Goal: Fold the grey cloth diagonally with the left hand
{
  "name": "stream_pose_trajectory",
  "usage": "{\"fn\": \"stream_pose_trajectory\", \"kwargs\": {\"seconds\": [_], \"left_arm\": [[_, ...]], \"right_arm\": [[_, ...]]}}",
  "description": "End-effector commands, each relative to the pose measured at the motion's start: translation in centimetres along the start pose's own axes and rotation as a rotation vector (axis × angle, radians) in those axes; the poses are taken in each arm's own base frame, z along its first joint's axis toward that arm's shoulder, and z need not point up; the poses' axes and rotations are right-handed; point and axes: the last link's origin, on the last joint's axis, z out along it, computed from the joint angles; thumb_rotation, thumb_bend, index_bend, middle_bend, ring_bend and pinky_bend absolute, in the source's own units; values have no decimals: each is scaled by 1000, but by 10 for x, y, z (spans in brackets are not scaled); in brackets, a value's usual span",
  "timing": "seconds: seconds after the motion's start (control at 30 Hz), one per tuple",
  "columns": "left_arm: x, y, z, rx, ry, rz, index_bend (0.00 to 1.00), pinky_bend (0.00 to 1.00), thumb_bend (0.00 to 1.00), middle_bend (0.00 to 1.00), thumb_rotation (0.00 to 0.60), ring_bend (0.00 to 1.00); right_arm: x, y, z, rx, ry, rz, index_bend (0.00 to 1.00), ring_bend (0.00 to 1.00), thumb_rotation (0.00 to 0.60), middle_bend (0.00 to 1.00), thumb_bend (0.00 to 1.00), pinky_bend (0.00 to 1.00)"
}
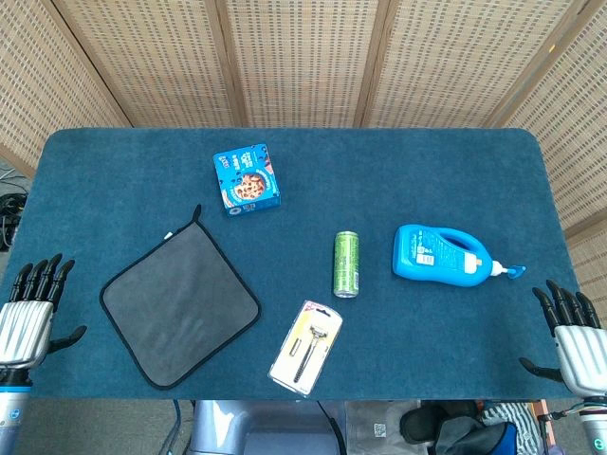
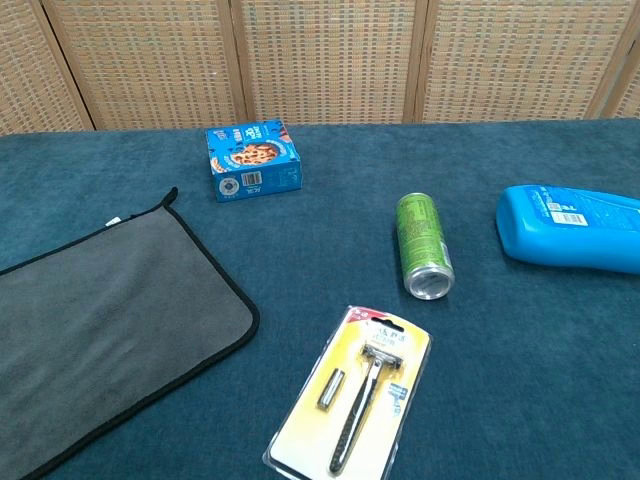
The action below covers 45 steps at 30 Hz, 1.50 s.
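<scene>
The grey cloth (image 1: 180, 304) lies flat and unfolded, a soft black-edged square turned like a diamond, at the desk's (image 1: 398, 171) left front. No fold is begun. The left hand (image 1: 28, 313) hovers beside it, fingers apart, empty; the right hand (image 1: 574, 341) likewise.

Could read no print on the blue box (image 2: 254, 160), green can (image 2: 423, 245) or razor pack (image 2: 352, 395).

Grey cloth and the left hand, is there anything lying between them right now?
Nothing. In the head view only bare blue table separates the left hand from the grey cloth.
</scene>
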Motion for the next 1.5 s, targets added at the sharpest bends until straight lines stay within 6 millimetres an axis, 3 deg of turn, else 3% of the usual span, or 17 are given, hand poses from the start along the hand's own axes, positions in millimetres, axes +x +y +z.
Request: {"fn": "stream_pose_trajectory", "kwargs": {"seconds": [0.03, 1.0, 1.5], "left_arm": [[0, 0, 0, 0, 1, -1, 0, 0, 174, 0, 600, 0], [-2, 3, -1, -20, -7, -12, 0, 0, 174, 0, 600, 0], [-8, 16, -5, -94, -16, -48, 0, 0, 176, 0, 600, 0]], "right_arm": [[0, 1, -1, -1, -1, -1, 0, 0, 600, 0, 0, 0], [-2, -1, 0, 0, -1, -3, 0, 0, 600, 0, 0, 0], [-1, 3, 1, -15, 1, 1, 0, 0, 600, 0, 0, 0]]}}
